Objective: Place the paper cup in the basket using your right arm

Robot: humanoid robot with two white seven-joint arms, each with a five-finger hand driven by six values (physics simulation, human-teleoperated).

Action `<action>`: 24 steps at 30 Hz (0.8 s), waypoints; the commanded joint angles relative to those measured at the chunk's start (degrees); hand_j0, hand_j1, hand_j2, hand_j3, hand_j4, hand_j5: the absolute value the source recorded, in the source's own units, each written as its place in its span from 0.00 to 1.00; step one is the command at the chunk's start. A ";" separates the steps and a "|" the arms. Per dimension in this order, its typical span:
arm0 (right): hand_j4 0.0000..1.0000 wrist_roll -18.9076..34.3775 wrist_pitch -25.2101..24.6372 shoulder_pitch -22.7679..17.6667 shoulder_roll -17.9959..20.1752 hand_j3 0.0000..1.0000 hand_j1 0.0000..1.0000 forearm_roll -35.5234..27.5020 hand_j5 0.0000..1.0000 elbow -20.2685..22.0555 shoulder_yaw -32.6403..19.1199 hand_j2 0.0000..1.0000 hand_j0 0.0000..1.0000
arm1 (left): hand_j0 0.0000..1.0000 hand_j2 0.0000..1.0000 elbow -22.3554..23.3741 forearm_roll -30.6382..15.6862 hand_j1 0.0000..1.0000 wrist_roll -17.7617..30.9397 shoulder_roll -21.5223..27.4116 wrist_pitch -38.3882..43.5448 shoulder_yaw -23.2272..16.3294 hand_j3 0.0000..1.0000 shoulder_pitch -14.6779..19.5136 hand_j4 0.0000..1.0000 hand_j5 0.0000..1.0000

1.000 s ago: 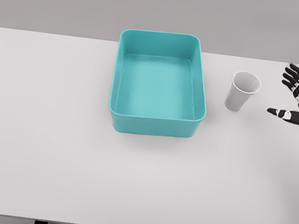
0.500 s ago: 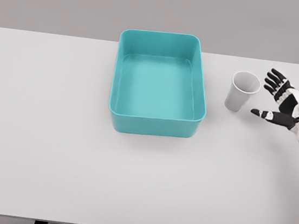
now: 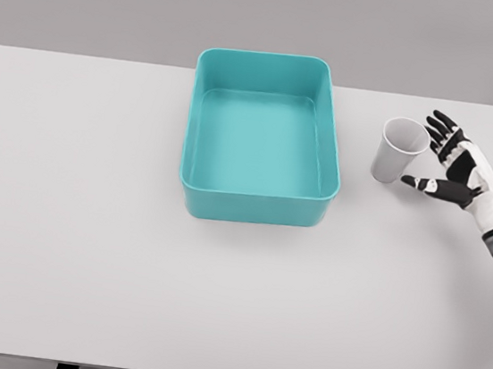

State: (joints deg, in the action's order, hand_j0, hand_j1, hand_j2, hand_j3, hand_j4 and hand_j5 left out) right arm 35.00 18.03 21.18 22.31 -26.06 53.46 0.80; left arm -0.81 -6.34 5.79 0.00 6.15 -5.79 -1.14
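Paper cup [image 3: 401, 150] stands on the white counter [image 3: 86, 246], well to the right of the teal basket [image 3: 255, 199] and clear of its wall, with a strip of bare surface between them.

From the head camera, the only view given, the right hand [image 3: 453, 169] sits just beside the cup on its right. Its fingers [image 3: 440, 127] are spread wide and hold nothing; the thumb reaches in low toward the cup's base, and the other fingertips lie near the rim. I cannot tell whether any of them touches the cup wall. The left arm does not show.

The step in hand looks like closing in for the grasp. To do it well, the palm should come square against the cup's right side, thumb on the near face and the rest wrapping behind, at about mid-height. Paper walls give, so the squeeze should be light and even, or the cup may crush or tip toward the basket. A nudge before the fingers close would likely slide it, since it looks light.

The cup is upright, mouth up and leaning slightly toward the camera's upper right, narrower base down. Its long axis runs close to vertical, so a side-on grasp fits it.
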 commanded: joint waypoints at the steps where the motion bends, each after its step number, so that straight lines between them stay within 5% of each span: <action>1: 1.00 0.00 -0.02 0.09 -0.43 1.00 1.00 -0.13 1.00 -0.02 0.16 1.00 1.00 | 1.00 1.00 0.02 0.01 1.00 0.01 0.00 0.00 -0.01 1.00 0.00 1.00 1.00; 24: 1.00 0.00 -1.16 1.93 -0.78 1.00 1.00 -0.13 1.00 -3.89 2.19 1.00 1.00 | 1.00 1.00 0.02 0.01 1.00 0.01 0.00 0.00 -0.01 1.00 0.00 1.00 1.00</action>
State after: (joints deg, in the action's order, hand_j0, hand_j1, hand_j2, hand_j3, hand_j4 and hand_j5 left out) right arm 35.00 16.99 23.12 21.50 -25.84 49.82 2.68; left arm -0.81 -6.34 5.79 0.00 6.15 -5.79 -1.14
